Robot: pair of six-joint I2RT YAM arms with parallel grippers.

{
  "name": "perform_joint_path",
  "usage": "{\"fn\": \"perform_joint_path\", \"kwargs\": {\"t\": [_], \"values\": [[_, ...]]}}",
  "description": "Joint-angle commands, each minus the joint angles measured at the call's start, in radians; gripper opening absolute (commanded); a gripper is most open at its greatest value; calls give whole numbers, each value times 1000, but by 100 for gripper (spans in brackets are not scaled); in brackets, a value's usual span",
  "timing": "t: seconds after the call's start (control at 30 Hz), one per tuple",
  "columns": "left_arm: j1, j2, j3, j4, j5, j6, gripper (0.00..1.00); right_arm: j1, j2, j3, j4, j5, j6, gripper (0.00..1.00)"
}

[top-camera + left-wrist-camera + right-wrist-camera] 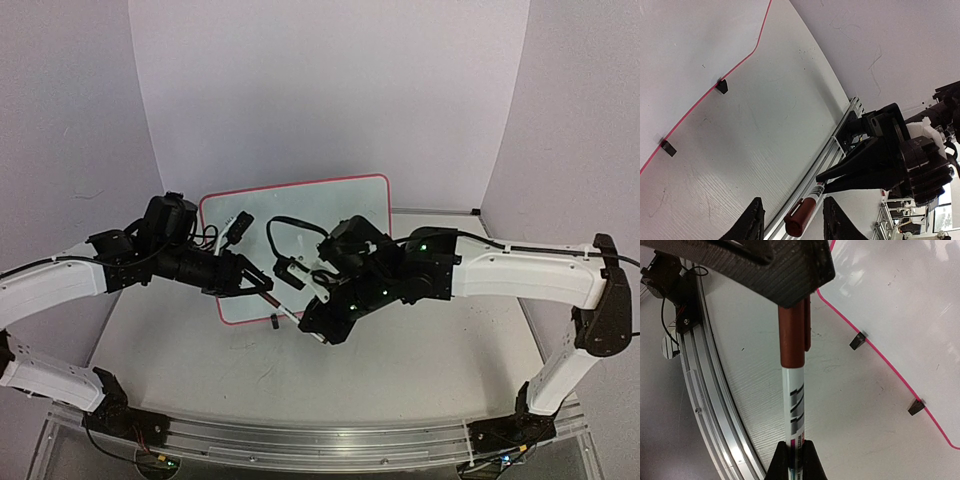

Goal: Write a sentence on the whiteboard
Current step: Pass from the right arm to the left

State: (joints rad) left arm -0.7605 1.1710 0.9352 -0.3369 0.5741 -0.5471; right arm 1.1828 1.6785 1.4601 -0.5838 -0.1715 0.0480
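White and glossy, the pink-framed rectangular whiteboard (340, 215) shows no legible writing yet; the right gripper (795, 456) clamps the white-barrelled marker (792, 405), and the left gripper (795, 212) stands part-open astride its dark-red cap (801, 217), still on.

Top camera looks down from behind; 2 close wrist cameras share the marker (792, 405) and whiteboard (685, 50).

No text legible — marker (792, 405) print blurred, whiteboard (320, 200) marks too small.
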Motion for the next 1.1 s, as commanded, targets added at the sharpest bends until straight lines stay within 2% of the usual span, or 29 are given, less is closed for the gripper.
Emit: {"fn": "perform_joint_path", "kwargs": {"t": [0.0, 0.47, 0.6, 0.9, 0.97, 1.0, 1.03, 1.07], "values": [[-5, 14, -3, 50, 19, -7, 34, 9, 12, 35, 19, 5, -21, 0], [-6, 20, -15, 24, 70, -7, 35, 9, 13, 21, 41, 40, -21, 0], [-6, 19, -19, 22, 74, -4, 28, 9, 9, 19, 42, 44, -22, 0], [-8, 14, -25, 42, 75, -15, 1, 9, 5, 3, 46, 58, -14, 0], [-8, 7, -36, 57, 72, -26, 0, 9, -5, -6, 54, 77, -6, 0], [-8, 2, -44, 68, 66, -37, 0, 9, -15, -16, 66, 94, 6, 4], [-8, -6, -55, 84, 59, -51, 0, 8, -31, -25, 79, 106, 18, 17], [-8, -16, -69, 107, 50, -67, 0, 8, -48, -37, 96, 113, 31, 33]]}}
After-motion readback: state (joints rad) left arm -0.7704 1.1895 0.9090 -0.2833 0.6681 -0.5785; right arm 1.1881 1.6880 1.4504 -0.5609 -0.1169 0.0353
